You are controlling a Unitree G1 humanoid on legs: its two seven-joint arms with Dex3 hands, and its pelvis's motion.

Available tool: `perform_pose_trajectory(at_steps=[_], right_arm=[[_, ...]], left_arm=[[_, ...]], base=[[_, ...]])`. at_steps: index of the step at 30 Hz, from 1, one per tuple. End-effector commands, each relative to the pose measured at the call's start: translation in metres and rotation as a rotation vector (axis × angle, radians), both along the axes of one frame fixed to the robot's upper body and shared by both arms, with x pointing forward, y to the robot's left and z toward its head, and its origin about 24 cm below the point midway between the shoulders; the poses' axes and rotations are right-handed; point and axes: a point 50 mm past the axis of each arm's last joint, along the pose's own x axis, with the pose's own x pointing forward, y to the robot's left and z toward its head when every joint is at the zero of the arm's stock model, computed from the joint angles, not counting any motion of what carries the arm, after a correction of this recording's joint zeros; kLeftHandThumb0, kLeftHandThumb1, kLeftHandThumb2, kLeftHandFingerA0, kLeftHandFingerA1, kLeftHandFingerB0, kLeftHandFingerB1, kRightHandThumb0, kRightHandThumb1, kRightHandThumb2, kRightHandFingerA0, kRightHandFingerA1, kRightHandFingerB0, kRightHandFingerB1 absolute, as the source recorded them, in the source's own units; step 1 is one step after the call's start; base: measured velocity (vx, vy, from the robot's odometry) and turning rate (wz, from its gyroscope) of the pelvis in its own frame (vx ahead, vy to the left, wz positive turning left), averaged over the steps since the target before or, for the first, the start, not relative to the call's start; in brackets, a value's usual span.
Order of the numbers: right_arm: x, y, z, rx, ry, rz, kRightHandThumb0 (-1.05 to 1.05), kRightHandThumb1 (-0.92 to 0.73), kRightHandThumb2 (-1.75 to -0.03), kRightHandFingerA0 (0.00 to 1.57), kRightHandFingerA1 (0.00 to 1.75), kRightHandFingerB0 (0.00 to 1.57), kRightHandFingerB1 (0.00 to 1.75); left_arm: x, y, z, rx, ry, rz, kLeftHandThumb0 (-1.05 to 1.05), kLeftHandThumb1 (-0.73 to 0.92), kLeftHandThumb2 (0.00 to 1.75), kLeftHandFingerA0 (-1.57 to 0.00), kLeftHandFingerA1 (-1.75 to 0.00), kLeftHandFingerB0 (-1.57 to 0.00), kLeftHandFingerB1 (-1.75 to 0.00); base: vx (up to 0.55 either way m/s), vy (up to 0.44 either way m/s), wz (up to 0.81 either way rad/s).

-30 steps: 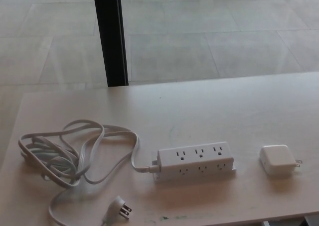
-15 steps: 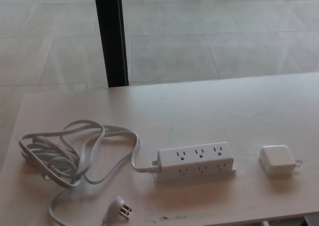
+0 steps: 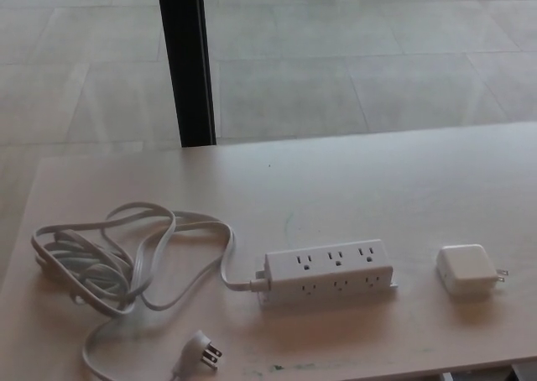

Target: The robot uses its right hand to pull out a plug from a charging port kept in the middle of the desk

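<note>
A white power strip (image 3: 330,272) with two rows of three sockets lies near the middle of the pale desk (image 3: 352,180). All its sockets show bare. A white square charger plug (image 3: 468,268) lies on the desk to the right of the strip, apart from it, prongs pointing right. The strip's white cord (image 3: 126,259) runs left into a loose coil and ends in a flat wall plug (image 3: 201,350) near the front edge. Neither robot hand appears in the head view.
A black vertical post (image 3: 186,62) stands behind the desk's far edge at the left. Beyond it lies a tiled floor (image 3: 361,54). The desk's front edge runs along the bottom of the picture.
</note>
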Motion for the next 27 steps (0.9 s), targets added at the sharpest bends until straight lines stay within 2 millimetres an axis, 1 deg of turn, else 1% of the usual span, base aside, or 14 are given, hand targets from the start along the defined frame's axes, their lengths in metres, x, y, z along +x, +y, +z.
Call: perform_pose_trajectory(at_steps=[1, 5, 9, 12, 13, 15, 16, 17, 18, 19, 24, 25, 26, 27], right_arm=[[0.012, -0.007, 0.018, 0.01, 0.003, -0.145, -0.59, -0.46, -0.6, 0.76, 0.91, 0.37, 0.81], [0.009, 0.002, 0.014, 0.018, 0.015, -0.156, -0.57, -0.48, -0.57, 0.79, 0.93, 0.36, 0.8], [-0.002, 0.002, 0.006, 0.021, 0.03, -0.06, -0.62, -0.49, -0.57, 0.66, 0.85, 0.48, 0.73], [-0.006, 0.001, 0.005, -0.007, 0.012, 0.03, -0.65, -0.52, -0.58, 0.53, 0.8, 0.31, 0.67], [-0.007, 0.001, 0.006, -0.006, 0.003, 0.029, -0.66, -0.39, -0.83, 0.55, 0.81, 0.36, 0.69], [-0.009, 0.002, 0.005, -0.012, -0.007, 0.03, -0.68, -0.39, -0.83, 0.55, 0.81, 0.35, 0.69], [-0.01, 0.003, 0.006, -0.012, -0.006, 0.041, -0.66, -0.53, -0.57, 0.49, 0.84, 0.36, 0.69], [-0.012, 0.003, 0.005, -0.01, -0.004, 0.045, -0.65, -0.55, -0.57, 0.51, 0.86, 0.39, 0.69], [-0.014, 0.002, 0.002, -0.004, 0.001, 0.037, -0.56, -0.37, -0.9, 0.58, 0.82, 0.29, 0.64], [-0.015, 0.002, 0.002, -0.003, 0.014, 0.034, -0.55, -0.36, -0.9, 0.57, 0.82, 0.26, 0.64], [-0.023, 0.001, -0.001, 0.005, 0.043, 0.022, -0.65, -0.39, -0.89, 0.51, 0.81, 0.32, 0.67], [-0.024, 0.001, -0.002, 0.005, 0.05, 0.021, -0.65, -0.54, -0.57, 0.46, 0.84, 0.41, 0.7], [-0.024, 0.001, -0.002, 0.003, 0.056, 0.024, -0.66, -0.55, -0.57, 0.47, 0.82, 0.37, 0.68], [-0.024, 0.0, -0.003, 0.005, 0.06, 0.028, -0.64, -0.38, -0.89, 0.53, 0.8, 0.32, 0.65]], left_arm=[[0.006, 0.003, 0.004, -0.03, -0.01, 0.002, -0.62, 0.75, 0.63, -0.7, -0.5, -0.51, -0.38], [-0.003, 0.0, -0.001, -0.027, 0.014, 0.013, -0.64, 0.75, 0.63, -0.68, -0.53, -0.53, -0.4], [-0.015, 0.001, -0.005, -0.015, 0.06, 0.009, -0.65, 0.75, 0.63, -0.68, -0.52, -0.51, -0.38], [-0.013, -0.001, -0.005, -0.039, 0.007, 0.003, -0.65, 0.73, 0.62, -0.67, -0.49, -0.52, -0.38], [-0.012, -0.001, -0.005, -0.038, 0.002, -0.008, -0.65, 0.74, 0.63, -0.67, -0.5, -0.54, -0.39], [-0.007, -0.003, -0.004, -0.039, -0.015, -0.022, -0.64, 0.74, 0.63, -0.69, -0.53, -0.55, -0.39], [-0.007, -0.004, -0.005, -0.04, -0.012, -0.022, -0.63, 0.74, 0.62, -0.7, -0.52, -0.54, -0.39], [-0.007, -0.004, -0.004, -0.035, -0.01, -0.031, -0.63, 0.74, 0.62, -0.7, -0.53, -0.54, -0.4], [-0.008, -0.003, -0.004, -0.043, -0.019, -0.024, -0.62, 0.74, 0.62, -0.69, -0.55, -0.56, -0.4], [-0.009, -0.003, -0.004, -0.046, -0.021, -0.022, -0.62, 0.74, 0.63, -0.65, -0.54, -0.55, -0.41], [-0.018, -0.001, -0.005, -0.049, -0.002, -0.012, -0.63, 0.74, 0.63, -0.63, -0.52, -0.49, -0.38], [-0.018, 0.0, -0.005, -0.056, -0.006, -0.006, -0.63, 0.74, 0.62, -0.62, -0.52, -0.49, -0.37], [-0.019, 0.0, -0.005, -0.054, -0.003, -0.01, -0.64, 0.75, 0.63, -0.64, -0.52, -0.49, -0.37], [-0.019, 0.0, -0.005, -0.048, 0.004, -0.019, -0.63, 0.75, 0.63, -0.62, -0.5, -0.48, -0.37]], base=[[0.0, 0.0, 0.0], [0.0, 0.0, 0.0], [0.0, 0.0, 0.0], [0.0, 0.0, 0.0], [0.0, 0.0, 0.0], [0.0, 0.0, 0.0], [0.0, 0.0, 0.0], [0.0, 0.0, 0.0], [0.0, 0.0, 0.0], [0.0, 0.0, 0.0], [0.0, 0.0, 0.0], [0.0, 0.0, 0.0], [0.0, 0.0, 0.0], [0.0, 0.0, 0.0]])
